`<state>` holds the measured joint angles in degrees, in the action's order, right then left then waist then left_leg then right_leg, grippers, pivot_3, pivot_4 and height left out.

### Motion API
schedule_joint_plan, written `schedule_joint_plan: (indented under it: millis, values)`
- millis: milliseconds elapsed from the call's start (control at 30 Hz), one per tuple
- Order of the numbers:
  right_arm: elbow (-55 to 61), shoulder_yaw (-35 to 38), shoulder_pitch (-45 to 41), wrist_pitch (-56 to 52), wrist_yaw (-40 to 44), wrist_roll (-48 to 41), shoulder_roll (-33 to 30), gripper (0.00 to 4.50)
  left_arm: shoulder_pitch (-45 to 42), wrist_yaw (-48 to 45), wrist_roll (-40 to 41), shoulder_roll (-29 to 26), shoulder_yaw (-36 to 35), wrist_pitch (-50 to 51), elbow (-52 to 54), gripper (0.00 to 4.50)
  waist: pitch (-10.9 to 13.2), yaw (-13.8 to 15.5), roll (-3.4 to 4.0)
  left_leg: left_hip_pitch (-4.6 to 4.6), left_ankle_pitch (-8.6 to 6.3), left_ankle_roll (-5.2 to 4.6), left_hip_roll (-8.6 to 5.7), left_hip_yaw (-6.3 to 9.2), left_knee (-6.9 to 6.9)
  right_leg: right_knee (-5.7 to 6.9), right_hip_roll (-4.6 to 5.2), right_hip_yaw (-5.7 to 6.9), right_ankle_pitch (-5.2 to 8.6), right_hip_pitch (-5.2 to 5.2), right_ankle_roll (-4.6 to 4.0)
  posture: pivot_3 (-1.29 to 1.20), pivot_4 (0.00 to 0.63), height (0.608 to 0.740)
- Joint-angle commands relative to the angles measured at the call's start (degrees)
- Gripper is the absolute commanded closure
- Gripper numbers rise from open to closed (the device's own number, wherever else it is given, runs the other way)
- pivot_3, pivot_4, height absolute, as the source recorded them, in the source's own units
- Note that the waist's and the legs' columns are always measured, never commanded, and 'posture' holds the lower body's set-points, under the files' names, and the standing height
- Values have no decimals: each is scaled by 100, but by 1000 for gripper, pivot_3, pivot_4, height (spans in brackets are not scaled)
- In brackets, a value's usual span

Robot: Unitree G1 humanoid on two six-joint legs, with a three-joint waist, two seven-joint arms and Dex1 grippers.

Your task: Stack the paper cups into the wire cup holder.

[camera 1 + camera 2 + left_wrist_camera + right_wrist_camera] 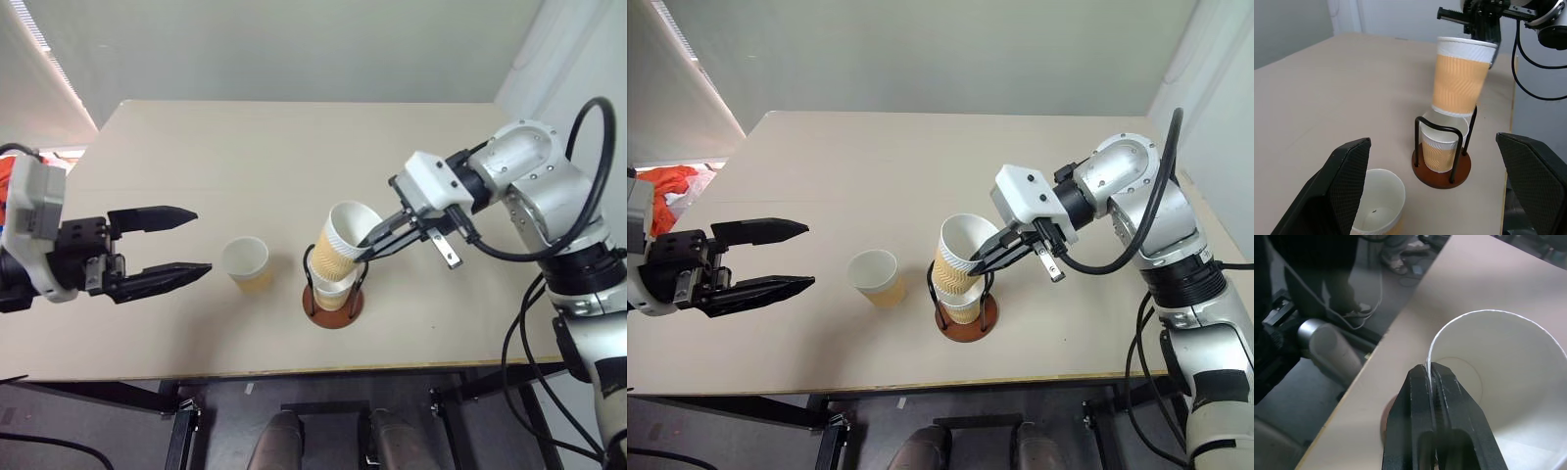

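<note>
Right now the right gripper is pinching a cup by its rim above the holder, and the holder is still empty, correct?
Not quite. The right gripper does pinch a cup by its rim above the holder, but the holder is not empty: one cup already sits in it, as the left wrist view shows.

The held paper cup (345, 238) partly hides the cup seated in the wire cup holder (335, 305), the lone cup's (1376, 205) base runs off the left wrist view's edge, and the right wrist view crops the held cup's far rim.
</note>
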<state>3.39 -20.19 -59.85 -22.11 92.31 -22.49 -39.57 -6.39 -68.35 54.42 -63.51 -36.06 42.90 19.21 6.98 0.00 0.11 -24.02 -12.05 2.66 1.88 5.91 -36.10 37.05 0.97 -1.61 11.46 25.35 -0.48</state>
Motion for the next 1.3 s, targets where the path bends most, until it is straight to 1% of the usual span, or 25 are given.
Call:
schedule_joint_plan:
  millis: [33, 133, 233, 400, 533, 600, 633, 667, 733, 800, 867, 933, 1033, 1133, 1300]
  values:
    - [194, -52, 45, 208, -7, 265, -36, 4468, -12, 34, -8, 2, -200, -96, 130, 0, 0, 0, 0, 0, 0, 0, 0, 0, 0, 0, 0, 0, 0, 0, 0, 0, 150, 740]
    - [188, -74, 77, 285, -33, 410, -16, 4468, -16, 43, -15, 3, -188, -107, 139, 0, 0, 0, 0, 0, 3, 2, 0, 1, -1, 1, 0, 0, 0, 0, 0, 0, 150, 740]
    - [39, -86, 32, 373, -74, 588, 27, 3857, -45, 61, -25, 4, -147, -124, 132, 0, -1, 0, -1, 0, 3, 2, 0, 1, -2, 2, 0, 0, -1, 0, -1, 0, 150, 740]
    - [-29, -26, -8, 393, -11, 639, 81, 2186, -51, 62, -32, 0, -101, -140, 141, 0, -1, 1, -1, 0, 2, 2, 1, 1, -2, 3, 0, 0, -1, 0, -1, 0, 150, 740]
    - [-56, 36, -81, 347, 19, 498, 73, 857, -49, -147, -207, -165, 20, -215, 64, 0, -1, 1, -1, 0, 1, 2, 0, 1, -1, 2, 0, 0, -1, 0, -1, 0, 150, 740]
    - [-99, 149, -128, 298, 18, 390, 135, 188, 6, -401, -615, -423, 315, -430, -34, 0, -1, 1, -2, 0, 1, 2, 1, 2, -1, 2, 0, 0, -1, 0, -1, 0, 150, 740]
    - [-115, 248, -143, 226, -8, 263, 199, 45, 71, -553, -904, -580, 543, -608, -80, 0, -1, 1, -2, 0, 1, 2, 1, 2, -1, 2, -1, 0, -1, 1, -1, 0, 150, 740]
    - [-120, 311, -151, 169, -30, 179, 249, 45, 116, -662, -1103, -676, 696, -745, -119, 0, -1, 0, -2, 1, 1, 2, 1, 2, -2, 2, -1, -1, -1, 2, -1, 0, 150, 740]
    - [-135, 605, -179, -380, -400, -250, 547, 45, 9, -797, -1588, -836, 1232, -1172, -263, 0, -1, 0, -1, 2, 1, 2, -1, 0, -1, 2, -1, -6, -1, 4, -1, 0, 150, 740]
    - [-163, 824, -211, -819, -919, -484, 912, 45, -418, -646, -2106, -806, 1931, -1504, -466, 0, -1, 1, -1, 2, 1, 2, 1, 1, -1, 4, -2, -6, 0, 6, -2, 0, 150, 740]
    - [-73, 759, -117, -845, -1102, -386, 1040, 45, -839, -666, -2524, -637, 2547, -1845, -700, 0, -4, 23, -6, -1, 3, 4, 3, 5, -1, 6, -3, -4, -2, 13, -5, 0, 150, 740]
    - [49, 674, -10, -837, -1165, -303, 1042, 45, -1261, -725, -2833, -401, 3059, -2082, -938, 0, -5, 42, -7, -6, 2, 4, 2, 7, -1, 4, -3, -3, -3, 17, -12, 0, 150, 740]
    - [173, 659, 70, -924, -1253, -309, 993, 45, -1778, -824, -3193, -86, 3599, -2333, -1259, 0, -7, 39, -10, -19, -3, 3, -4, 6, -2, 1, 3, -2, -3, 25, -27, 0, 150, 740]
    - [270, 659, 137, -982, -1312, -301, 914, 45, -2052, -1049, -3404, 92, 3953, -2480, -1407, 0, -8, 38, -12, -37, -11, 1, -4, 6, -6, 0, 3, 0, -10, 40, -19, 0, 150, 740]
    - [291, 650, 190, -1001, -1554, -156, 817, 45, -2427, -1261, -3978, 374, 4582, -2799, -1738, 0, -7, 29, -12, -38, -21, 1, -1, 7, -2, -1, 2, 2, -16, 45, -4, 0, 150, 740]
